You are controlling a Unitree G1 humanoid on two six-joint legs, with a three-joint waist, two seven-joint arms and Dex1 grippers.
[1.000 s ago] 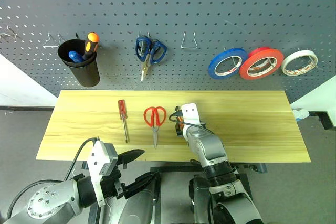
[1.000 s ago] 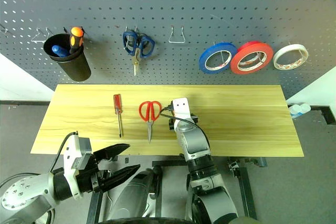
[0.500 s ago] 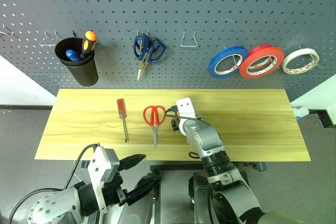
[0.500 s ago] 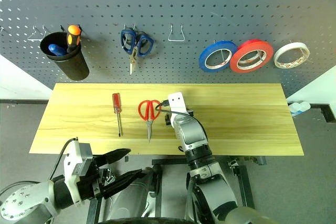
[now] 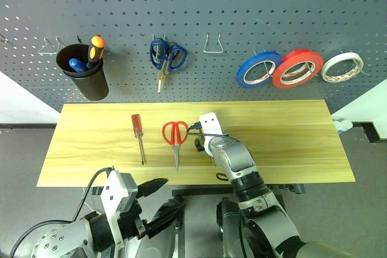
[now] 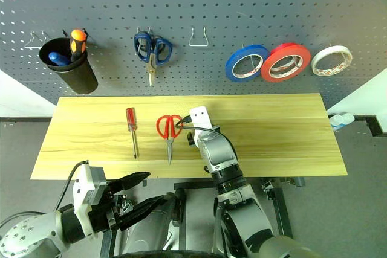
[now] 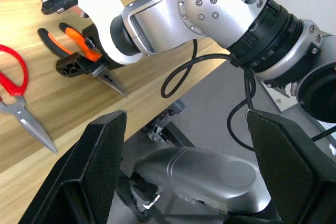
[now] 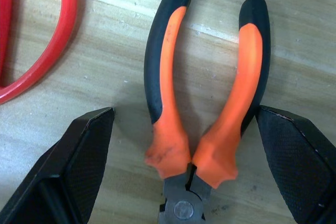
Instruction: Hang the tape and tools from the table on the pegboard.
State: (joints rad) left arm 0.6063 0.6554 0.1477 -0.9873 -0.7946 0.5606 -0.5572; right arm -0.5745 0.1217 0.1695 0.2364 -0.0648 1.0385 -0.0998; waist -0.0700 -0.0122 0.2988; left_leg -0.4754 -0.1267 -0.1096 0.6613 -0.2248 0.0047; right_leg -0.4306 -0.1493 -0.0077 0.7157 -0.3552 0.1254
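A long table with a pale wood-grain top stood against the dark grey perforated pegboard, where the glossy red tape already hung at right. The red-handled scissors, slim screwdriver and orange-and-black pliers lay flat on the table. The right gripper straddled the pliers with fingers spread wide, not closed on them. The left gripper hung open off the near edge.

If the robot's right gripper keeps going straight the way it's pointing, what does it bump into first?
Most likely the pliers. The right gripper is open and aimed down at the table, with the orange-and-black handles lying between its two fingers. How much gap is left above them is hard to judge.
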